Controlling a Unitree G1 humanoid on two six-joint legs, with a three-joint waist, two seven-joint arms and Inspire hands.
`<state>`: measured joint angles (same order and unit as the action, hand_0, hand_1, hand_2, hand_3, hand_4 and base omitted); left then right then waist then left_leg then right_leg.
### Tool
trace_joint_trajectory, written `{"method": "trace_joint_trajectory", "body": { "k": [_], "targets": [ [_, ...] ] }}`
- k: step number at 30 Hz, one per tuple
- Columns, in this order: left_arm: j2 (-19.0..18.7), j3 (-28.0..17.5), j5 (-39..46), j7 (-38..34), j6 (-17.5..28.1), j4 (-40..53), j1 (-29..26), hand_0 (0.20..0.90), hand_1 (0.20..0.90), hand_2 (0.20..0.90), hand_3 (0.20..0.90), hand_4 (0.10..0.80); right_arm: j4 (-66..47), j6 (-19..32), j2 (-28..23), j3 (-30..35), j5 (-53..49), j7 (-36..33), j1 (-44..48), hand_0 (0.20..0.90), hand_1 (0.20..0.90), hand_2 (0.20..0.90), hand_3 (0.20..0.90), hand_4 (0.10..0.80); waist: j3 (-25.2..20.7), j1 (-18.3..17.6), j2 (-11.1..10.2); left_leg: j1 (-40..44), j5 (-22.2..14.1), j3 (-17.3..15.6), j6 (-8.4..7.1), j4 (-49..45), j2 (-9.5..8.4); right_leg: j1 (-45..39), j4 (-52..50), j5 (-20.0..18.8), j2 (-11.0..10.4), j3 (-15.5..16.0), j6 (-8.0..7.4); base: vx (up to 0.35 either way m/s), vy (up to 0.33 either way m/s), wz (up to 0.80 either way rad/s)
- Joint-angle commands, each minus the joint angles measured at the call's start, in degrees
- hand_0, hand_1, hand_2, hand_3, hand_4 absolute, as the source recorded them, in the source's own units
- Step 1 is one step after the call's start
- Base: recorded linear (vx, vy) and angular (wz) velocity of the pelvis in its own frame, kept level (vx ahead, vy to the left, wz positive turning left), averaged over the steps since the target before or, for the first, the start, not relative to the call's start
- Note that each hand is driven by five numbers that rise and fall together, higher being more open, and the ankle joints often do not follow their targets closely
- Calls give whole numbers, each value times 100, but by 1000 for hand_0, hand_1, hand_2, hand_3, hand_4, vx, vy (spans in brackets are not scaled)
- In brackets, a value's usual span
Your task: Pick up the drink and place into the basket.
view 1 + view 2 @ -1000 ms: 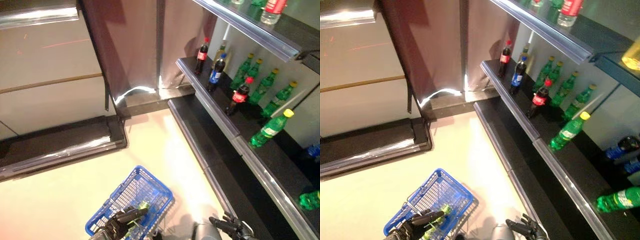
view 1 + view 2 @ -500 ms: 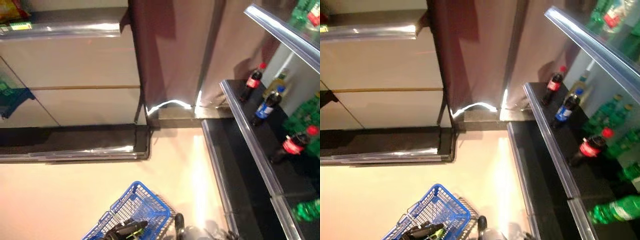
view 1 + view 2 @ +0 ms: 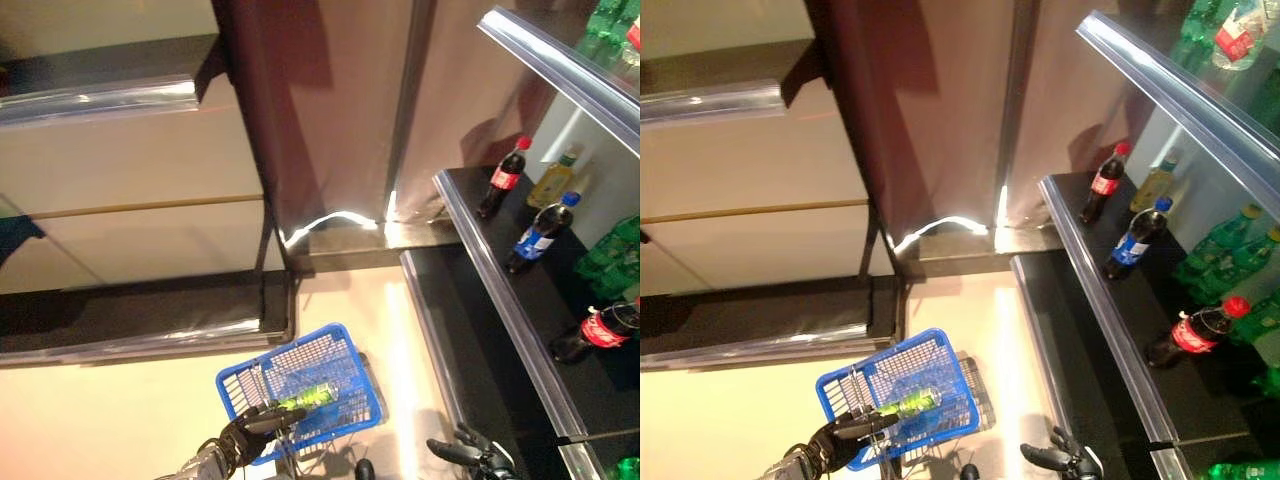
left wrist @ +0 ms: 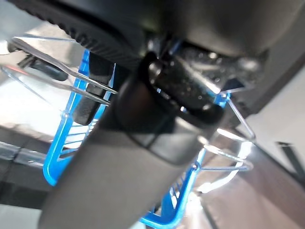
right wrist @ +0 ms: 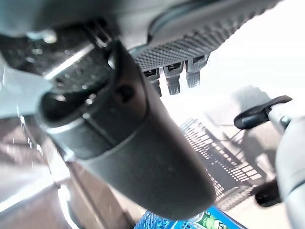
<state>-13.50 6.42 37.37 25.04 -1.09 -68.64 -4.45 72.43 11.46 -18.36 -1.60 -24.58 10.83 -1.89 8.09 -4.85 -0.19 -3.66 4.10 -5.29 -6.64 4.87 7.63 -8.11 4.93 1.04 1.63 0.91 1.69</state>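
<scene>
The green drink bottle (image 3: 306, 397) lies inside the blue wire basket (image 3: 350, 355). The left hand (image 3: 245, 436) is curled around the basket's handle. The right hand (image 3: 470, 456) hangs free, fingers spread.

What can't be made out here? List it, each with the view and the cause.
- Left hand: its hold on the blue basket is unclear; its own bulk blocks the left wrist view, and it shows too small in the eye views.
- Green bottle in the basket: too small to read; the right wrist view's edge cuts it.
- Green shelf bottles: blurred, cut by the left eye view's edge.
- Top-shelf bottles: cut by the right eye view's edge.
</scene>
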Motion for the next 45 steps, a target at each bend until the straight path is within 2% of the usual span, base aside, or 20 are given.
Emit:
{"method": "trace_joint_trajectory", "body": {
  "k": [1,4,8,13,16,17,19,20,21,22,25,29,31,33,35,38,40,42,43,45],
  "targets": [
    [-220,-57,205,389,193,408,178,300,300,300,200,100,44,117,-285,122,63,-106,35,900,900,900,900,800,-216,223,-6,-9,273,90,214,13,-276,231,-1026,569,-108,125,-515,255,211,-55],
    [-258,-42,185,402,219,331,182,300,300,300,200,100,46,125,-264,169,111,-30,-61,900,900,900,900,800,-281,218,-58,134,181,103,311,13,-445,187,-1069,471,-198,153,-607,224,171,-54],
    [-368,-30,351,423,324,164,33,300,300,300,200,100,-17,234,-146,71,179,150,-169,900,900,900,900,800,-373,180,-130,309,-24,131,498,13,-707,492,-1648,140,-454,228,-914,226,192,-22],
    [-439,156,109,451,245,26,-120,300,300,300,200,100,-188,303,79,-14,-204,94,-249,900,900,900,900,800,-362,9,-162,341,-94,0,576,13,-787,924,-2112,-110,-565,181,-1086,143,127,-23],
    [-459,317,43,423,222,92,-140,300,300,300,200,100,-292,349,250,-101,-232,18,-265,900,900,900,900,800,-258,-124,-176,412,-152,-598,554,13,-690,1202,-1838,-310,-813,676,-1221,-2,93,-53],
    [-466,333,49,430,213,88,-176,300,300,300,200,100,-272,367,269,-121,-233,17,-252,900,900,900,900,800,-222,-123,-196,421,-161,-827,533,13,-636,1197,-1642,-400,-974,915,-1259,-74,6,-87],
    [-482,240,66,343,234,108,-170,300,300,300,200,100,-216,349,273,-112,-190,48,-196,900,900,900,900,800,-173,-98,-250,505,-165,-1383,466,13,-489,1200,-1425,-833,-1429,1405,-1377,-80,-29,-103],
    [-491,191,71,322,236,105,-155,300,300,300,200,100,-201,351,271,-96,-157,70,-190,900,900,900,900,800,-167,-73,-265,542,-164,-1585,439,13,-437,1169,-1370,-926,-1561,1558,-1413,-73,-54,-113],
    [-529,86,86,258,255,99,-99,300,300,300,200,100,-181,374,253,-74,-91,100,-199,900,900,900,900,800,-172,-16,-292,664,-230,-1961,333,13,-329,1008,-1319,-1024,-1868,1938,-1557,-53,-36,-103],
    [-531,77,88,253,257,98,-93,300,300,300,200,100,-179,378,251,-74,-86,102,-200,900,900,900,900,800,-167,-3,-296,678,-229,-2001,327,13,-320,993,-1310,-1036,-1884,1957,-1561,-78,-57,-110],
    [-571,-52,-32,328,328,18,-2,300,300,300,200,100,-71,377,193,18,-113,78,-191,900,900,900,900,800,-236,101,-299,677,-110,-2467,242,13,-139,826,-1173,-1136,-2086,2366,-1572,-126,-86,-140],
    [-586,-165,69,396,424,-56,88,300,300,300,200,100,39,414,150,106,77,107,-205,900,900,900,900,800,-296,203,-300,733,-107,-2712,299,13,-93,625,-1147,-1111,-2232,2625,-1548,-108,-123,-171],
    [-569,-341,136,420,486,-131,149,300,300,300,200,100,108,473,144,146,190,166,-171,900,900,900,900,800,-305,295,-270,804,-58,-2954,280,13,-10,487,-1080,-1150,-2390,2992,-1534,-168,-245,-139],
    [-577,-450,-3,481,494,-177,184,300,300,300,200,100,112,453,161,167,181,188,-135,900,900,900,900,800,-310,304,-261,867,-25,-3089,247,13,56,480,-968,-1191,-2397,3142,-1522,-128,-280,-52],
    [-610,-508,-92,502,497,-233,179,300,300,300,200,100,161,473,191,137,244,196,-146,900,900,900,900,800,-296,276,-221,917,40,-3303,192,13,199,490,-864,-966,-2248,3326,-1435,-103,-296,-51],
    [-592,-500,-48,501,491,-190,123,300,300,300,200,100,158,423,205,61,192,147,-158,900,900,900,900,800,-237,126,-158,879,101,-3192,208,0,345,692,-1071,-442,-1898,2924,-1280,-90,-307,-126],
    [-549,-498,62,432,489,-181,92,300,300,300,200,100,184,393,200,63,236,107,-193,900,900,900,900,800,-199,74,-138,840,95,-2871,208,-11,352,786,-1284,-190,-1746,2597,-1225,-35,-237,-16],
    [-537,-547,216,419,468,-157,152,300,300,300,200,100,225,387,148,55,373,122,-184,900,900,900,900,800,-177,71,-112,855,76,-2632,167,-1,375,783,-1325,-48,-1649,2449,-1218,5,-176,23],
    [-518,-625,250,469,496,-165,253,300,300,300,200,100,237,345,76,82,466,150,-120,900,900,900,900,800,-184,158,-120,912,-27,-2100,167,4,317,751,-1221,-57,-1588,2271,-1216,86,-156,-12],
    [-494,-673,288,501,549,-238,358,300,300,300,200,100,293,296,-34,124,468,175,-34,900,900,900,900,800,-204,264,-104,918,-75,-1594,216,-1,239,721,-1157,-49,-1445,1999,-1089,87,-154,-73]
  ]
}}
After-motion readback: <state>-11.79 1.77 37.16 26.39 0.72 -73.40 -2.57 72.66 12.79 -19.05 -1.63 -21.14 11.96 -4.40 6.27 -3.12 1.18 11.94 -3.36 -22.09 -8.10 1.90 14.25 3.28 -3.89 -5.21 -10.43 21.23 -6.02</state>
